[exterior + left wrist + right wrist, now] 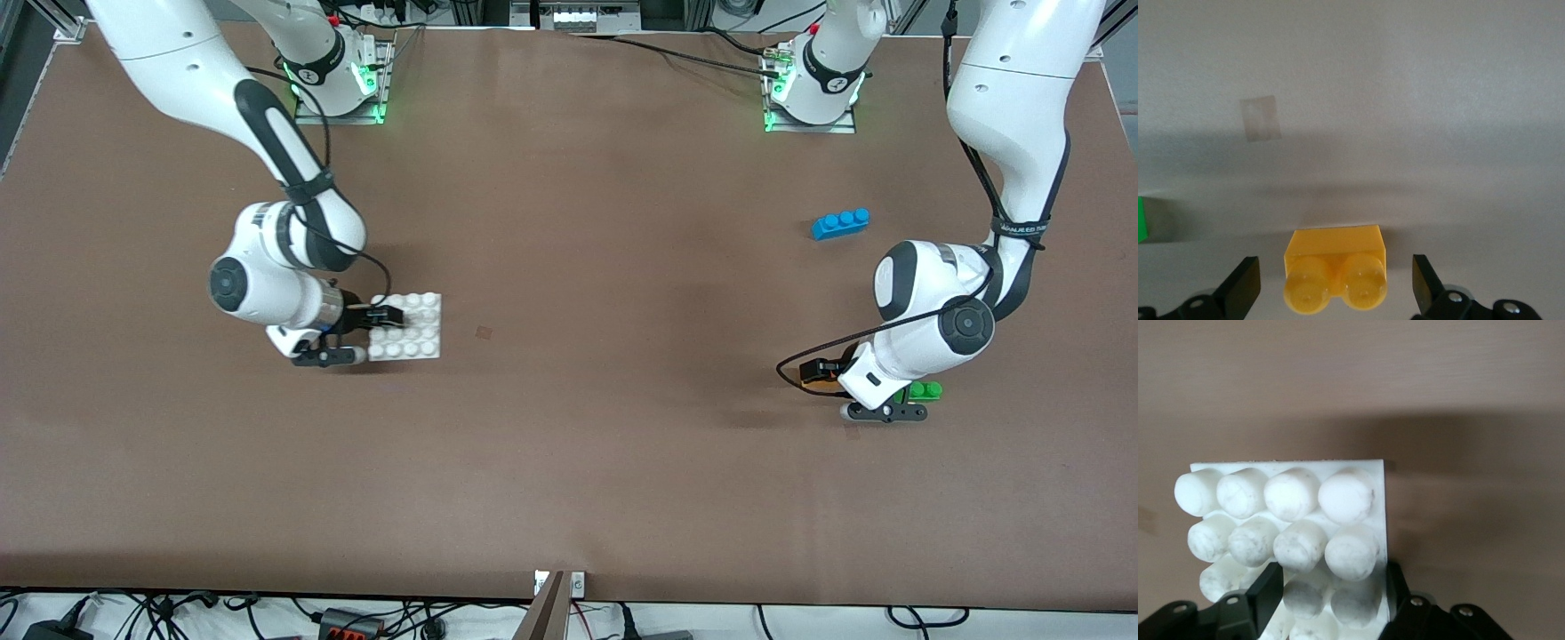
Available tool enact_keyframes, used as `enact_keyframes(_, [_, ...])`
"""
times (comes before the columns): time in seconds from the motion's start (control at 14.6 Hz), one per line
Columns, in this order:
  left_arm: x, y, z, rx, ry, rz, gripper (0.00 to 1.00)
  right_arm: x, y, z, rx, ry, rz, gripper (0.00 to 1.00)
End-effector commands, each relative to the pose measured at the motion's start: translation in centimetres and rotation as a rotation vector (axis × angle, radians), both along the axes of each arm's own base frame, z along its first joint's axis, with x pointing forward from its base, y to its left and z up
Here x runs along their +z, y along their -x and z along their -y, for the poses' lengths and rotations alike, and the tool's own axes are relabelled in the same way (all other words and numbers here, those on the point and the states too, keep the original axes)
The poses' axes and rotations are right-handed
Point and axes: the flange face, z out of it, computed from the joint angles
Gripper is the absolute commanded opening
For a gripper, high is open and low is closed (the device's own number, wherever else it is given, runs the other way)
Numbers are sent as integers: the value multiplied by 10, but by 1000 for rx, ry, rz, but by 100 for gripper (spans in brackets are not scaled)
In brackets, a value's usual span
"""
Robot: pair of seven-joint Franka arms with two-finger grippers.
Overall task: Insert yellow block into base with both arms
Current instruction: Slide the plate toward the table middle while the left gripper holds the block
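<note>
The yellow block [1336, 267], two studs on top, lies on the table between the open fingers of my left gripper [1335, 270], with a gap on each side. In the front view only an orange sliver of the block [816, 380] shows under my left gripper [813, 372], at the left arm's end of the table. The white base [413, 327] lies at the right arm's end. My right gripper [1331, 587] is closed on the base [1291, 500]: one finger stands between stud rows and the other is on the plate's edge. It shows low at the base in the front view [384, 316].
A green two-stud brick [925, 391] lies right beside the left hand, and its edge shows in the left wrist view [1141, 220]. A blue three-stud brick [840, 223] lies farther from the front camera. A small tape patch [1260, 119] is stuck to the table.
</note>
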Motion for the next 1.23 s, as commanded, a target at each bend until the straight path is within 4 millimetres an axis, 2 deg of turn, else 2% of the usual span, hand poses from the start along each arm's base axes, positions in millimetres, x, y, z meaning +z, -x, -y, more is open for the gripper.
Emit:
enact_keyframes(0.0, [3, 5, 1, -41, -13, 11, 100, -25, 2, -41, -31, -10, -11, 63])
enact_keyframes(0.21, [-1, 7, 1, -41, -12, 5, 100, -24, 1, -90, -53, -9, -4, 57])
enact_keyframes(0.34, [-3, 7, 1, -41, -12, 7, 100, -23, 0, -131, -75, -12, -3, 57])
enact_keyframes(0.55, [-6, 7, 2, -41, -10, 16, 100, -24, -2, -179, -97, -24, 6, 57])
enact_keyframes(0.82, [-10, 8, 3, -43, -10, 11, 100, -27, 15, -243, -133, -34, 18, 57])
enact_keyframes(1.03, [-11, 7, 4, -49, -15, 18, 98, -41, 23, -271, -148, -39, 17, 57])
enact_keyframes(1.16, [-15, 10, 4, -53, -17, 20, 98, -32, 27, -301, -156, -64, 41, 57])
